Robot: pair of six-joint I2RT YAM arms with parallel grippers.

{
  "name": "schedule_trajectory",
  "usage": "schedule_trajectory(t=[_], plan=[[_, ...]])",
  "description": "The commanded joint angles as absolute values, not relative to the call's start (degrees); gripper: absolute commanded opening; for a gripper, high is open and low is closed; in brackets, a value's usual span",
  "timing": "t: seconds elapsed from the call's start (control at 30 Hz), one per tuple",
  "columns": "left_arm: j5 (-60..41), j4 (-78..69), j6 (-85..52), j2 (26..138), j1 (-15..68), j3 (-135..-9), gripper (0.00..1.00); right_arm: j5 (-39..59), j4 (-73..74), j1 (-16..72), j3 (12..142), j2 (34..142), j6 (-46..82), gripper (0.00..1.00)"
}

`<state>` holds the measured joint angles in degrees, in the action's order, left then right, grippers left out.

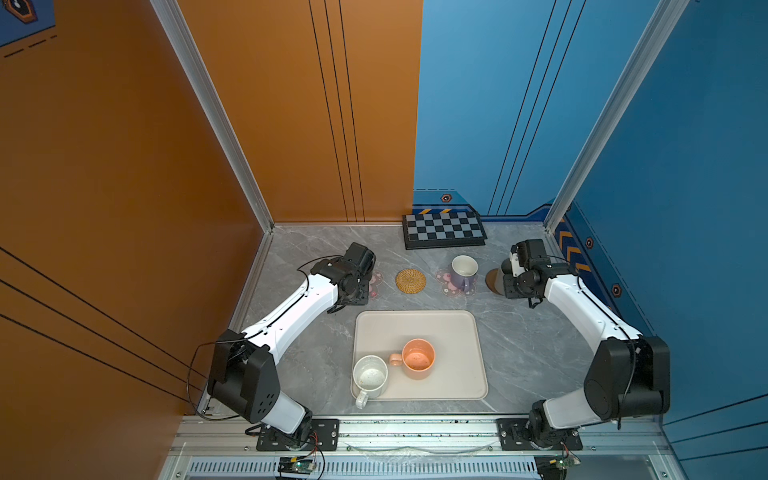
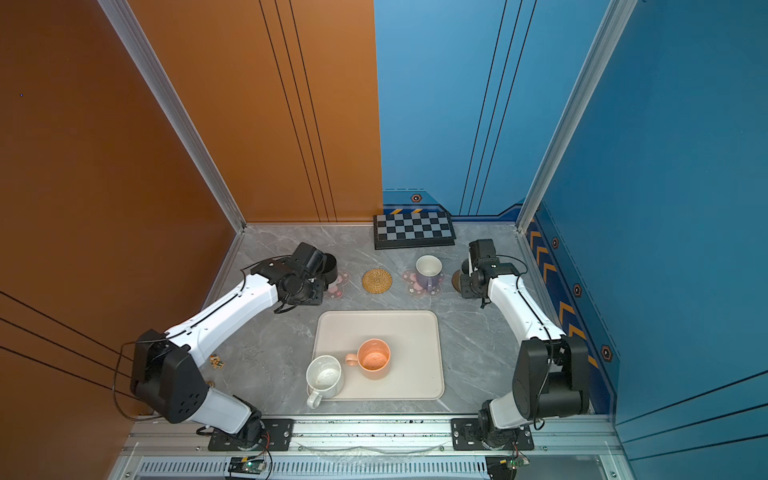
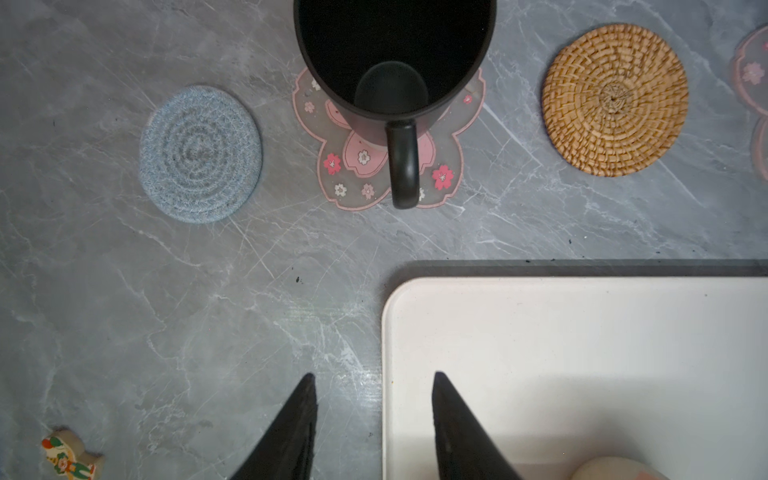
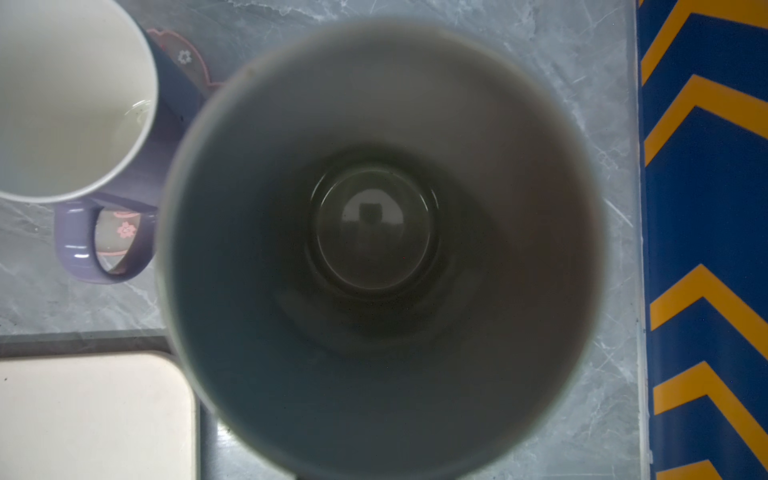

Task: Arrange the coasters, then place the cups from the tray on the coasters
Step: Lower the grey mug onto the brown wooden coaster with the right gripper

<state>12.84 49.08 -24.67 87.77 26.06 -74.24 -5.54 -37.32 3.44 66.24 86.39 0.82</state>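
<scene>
A grey cup (image 4: pixel 374 232) fills the right wrist view and hides the fingers. My right gripper (image 1: pixel 510 286) is shut on it, over the brown wooden coaster (image 1: pixel 489 279). Beside it the lavender cup (image 1: pixel 464 270) stands on a pink flower coaster (image 1: pixel 446 289). The black cup (image 3: pixel 395 54) stands on the other pink coaster (image 3: pixel 365 166), between the grey-blue coaster (image 3: pixel 200 153) and the straw coaster (image 1: pixel 410 281). My left gripper (image 3: pixel 374 376) is open and empty above the corner of the tray (image 1: pixel 415 324). The peach cup (image 1: pixel 417 358) and the speckled white cup (image 1: pixel 370 376) stand on the tray.
A checkered board (image 1: pixel 444 229) lies against the back wall. A small painted figure (image 2: pixel 216 361) lies on the table near the left arm's base. The blue wall with orange chevrons (image 4: pixel 706 249) is close beside the grey cup.
</scene>
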Motion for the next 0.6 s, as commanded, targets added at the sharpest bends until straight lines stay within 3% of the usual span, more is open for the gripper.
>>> schedule_trajectory(t=[0.0,0.57], plan=[[10.87,49.48,-23.47,89.02,25.23,-77.3,0.47,-4.48,-31.9,2.43,69.41,86.64,-0.53,0.0],[8.44,49.44,-25.61,94.26,25.15,-81.47,0.46,1.02,-28.39,-1.76,72.92,93.21,-3.97,0.0]])
